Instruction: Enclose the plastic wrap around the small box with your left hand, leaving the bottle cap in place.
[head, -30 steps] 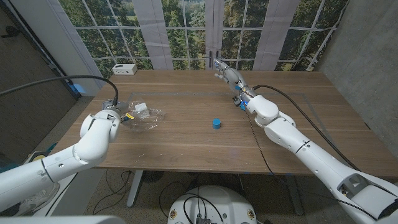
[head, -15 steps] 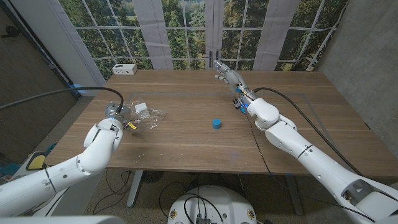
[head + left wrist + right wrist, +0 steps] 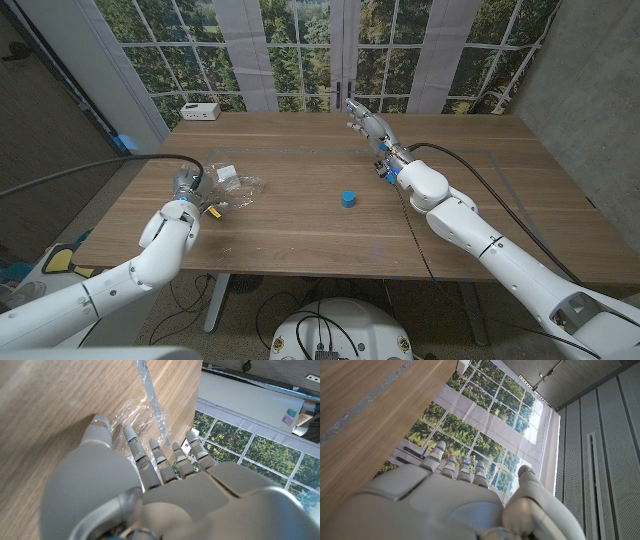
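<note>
In the head view we see the table [image 3: 300, 215] with the wrap [image 3: 232, 187] lying crumpled at its left side, something small and white inside it that may be the box, too unclear to tell; our left hand [image 3: 190, 186] sits at the wrap's left edge, fingers reaching into the film, though we cannot tell whether they grip it; the blue cap [image 3: 347, 199] stands well apart, near the table's middle; our right hand [image 3: 366, 122] is raised near the far edge, fingers straight, holding nothing; a white device [image 3: 201, 110] sits at the far left corner.

In the left wrist view the left hand [image 3: 145, 485] has its fingers [image 3: 131, 442] extended and slightly spread over the wrap [image 3: 142, 407], tips at the film.

In the right wrist view the right hand [image 3: 455, 495] shows extended fingers [image 3: 436, 455] beyond the table [image 3: 365, 415] edge, empty.
</note>
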Controlling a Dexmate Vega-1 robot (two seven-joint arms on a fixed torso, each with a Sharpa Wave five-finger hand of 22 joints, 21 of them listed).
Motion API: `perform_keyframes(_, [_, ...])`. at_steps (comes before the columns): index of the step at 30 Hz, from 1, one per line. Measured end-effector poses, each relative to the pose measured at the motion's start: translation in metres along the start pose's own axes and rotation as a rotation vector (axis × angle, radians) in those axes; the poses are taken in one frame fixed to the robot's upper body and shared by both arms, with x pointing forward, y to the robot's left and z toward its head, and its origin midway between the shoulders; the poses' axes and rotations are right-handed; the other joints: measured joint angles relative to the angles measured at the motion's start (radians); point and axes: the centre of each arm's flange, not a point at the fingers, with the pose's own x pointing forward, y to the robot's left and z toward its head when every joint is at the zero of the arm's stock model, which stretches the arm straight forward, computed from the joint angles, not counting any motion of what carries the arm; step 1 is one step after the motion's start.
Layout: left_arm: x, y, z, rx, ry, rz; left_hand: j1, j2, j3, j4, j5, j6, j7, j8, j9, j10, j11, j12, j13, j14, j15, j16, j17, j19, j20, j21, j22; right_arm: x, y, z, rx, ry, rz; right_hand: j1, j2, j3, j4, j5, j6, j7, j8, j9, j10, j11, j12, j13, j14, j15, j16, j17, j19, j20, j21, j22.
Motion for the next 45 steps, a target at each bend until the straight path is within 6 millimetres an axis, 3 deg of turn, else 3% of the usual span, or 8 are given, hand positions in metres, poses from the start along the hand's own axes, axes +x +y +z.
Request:
perform_keyframes(5, [0.004,-0.01,0.006,0.017,0.0,0.004,0.035,0.022,0.009,-0.006,-0.005,0.053,-0.004,0.017,0.0,0.037,0.001,0.008,0.003,0.016,0.0,0.001,-0.001,0.015,-0.007,0.0,0.0,0.0,0.0,-0.001,-0.002,0.005,-0.003,0.0,0.0,0.0,0.0,0.0,0.0,0.0,0.0,0.0,0.0,0.0,0.0,0.0,0.0,0.0,0.0,0.0,0.0,0.0,0.0,0.0])
perform_keyframes(9, [0.005,-0.014,0.009,0.025,0.002,0.027,0.109,0.083,0.05,-0.021,-0.035,0.144,0.008,0.037,-0.011,0.093,-0.002,0.019,0.003,0.059,-0.001,0.008,-0.005,0.041,-0.022,0.008,0.002,0.0,0.0,-0.001,-0.002,0.006,-0.004,0.0,0.0,0.0,0.0,0.0,0.0,0.0,0.0,0.0,0.0,0.0,0.0,0.0,0.0,0.0,0.0,0.0,0.0,0.0,0.0,0.0])
perform_keyframes(12, [0.003,-0.015,0.011,0.025,0.002,0.045,0.135,0.109,0.067,-0.016,-0.045,0.167,0.019,0.038,-0.014,0.116,-0.002,0.025,0.003,0.074,-0.003,0.014,-0.002,0.055,-0.03,0.011,0.002,0.001,0.0,0.0,-0.003,0.005,-0.005,0.0,0.0,0.0,0.0,0.0,0.0,0.0,0.0,0.0,0.0,0.0,0.0,0.0,0.0,0.0,0.0,0.0,0.0,0.0,0.0,0.0])
perform_keyframes(21, [-0.006,-0.013,0.006,-0.051,0.003,0.106,0.15,0.164,0.102,-0.002,-0.053,0.135,0.076,0.047,0.02,0.074,0.007,0.007,0.014,0.074,-0.003,0.009,0.007,0.068,-0.018,0.028,0.007,0.002,-0.002,0.0,-0.007,0.006,-0.007,0.0,0.0,0.0,0.0,0.0,0.0,0.0,0.0,0.0,0.0,0.0,0.0,0.0,0.0,0.0,0.0,0.0,0.0,0.0,0.0,0.0])
perform_keyframes(27, [-0.014,-0.013,0.006,-0.095,0.032,0.215,0.138,0.179,0.112,0.006,-0.056,0.127,0.086,0.066,0.029,0.075,0.007,0.007,0.022,0.074,-0.003,0.009,0.012,0.073,-0.013,0.036,0.011,0.003,-0.004,-0.001,-0.006,0.01,-0.009,0.0,0.0,0.0,0.0,0.0,0.0,0.0,0.0,0.0,0.0,0.0,0.0,0.0,0.0,0.0,0.0,0.0,0.0,0.0,0.0,0.0])
perform_keyframes(34, [-0.02,-0.012,0.003,-0.156,0.063,0.335,0.119,0.21,0.12,0.015,-0.053,0.049,0.069,0.09,0.098,0.048,0.002,-0.005,0.038,0.074,-0.003,0.009,0.026,0.075,-0.004,0.053,0.016,0.004,-0.005,-0.003,-0.004,0.015,-0.01,0.0,0.0,0.0,0.0,0.0,0.0,0.0,0.0,0.0,0.0,0.0,0.0,0.0,0.0,0.0,0.0,0.0,0.0,0.0,0.0,0.0])
perform_keyframes(36, [-0.022,-0.011,0.001,-0.179,0.072,0.376,0.117,0.212,0.143,0.037,-0.047,0.022,0.063,0.1,0.116,0.048,0.002,-0.005,0.044,0.074,-0.003,0.009,0.031,0.071,0.0,0.057,0.016,0.004,-0.006,-0.003,-0.003,0.018,-0.01,0.0,0.0,0.0,0.0,0.0,0.0,0.0,0.0,0.0,0.0,0.0,0.0,0.0,0.0,0.0,0.0,0.0,0.0,0.0,0.0,0.0])
perform_keyframes(45, [-0.023,-0.009,-0.002,-0.268,0.096,0.484,0.114,0.214,0.159,0.042,-0.047,0.015,0.063,0.14,0.139,0.068,0.0,0.008,0.061,0.1,0.0,0.018,0.034,0.089,0.007,0.08,0.021,0.006,-0.008,-0.003,-0.005,0.025,-0.009,0.0,0.0,0.003,0.003,0.0,0.0,0.0,0.0,0.0,0.0,0.0,0.0,0.0,0.0,0.0,0.0,0.0,0.0,0.0,0.0,0.0])
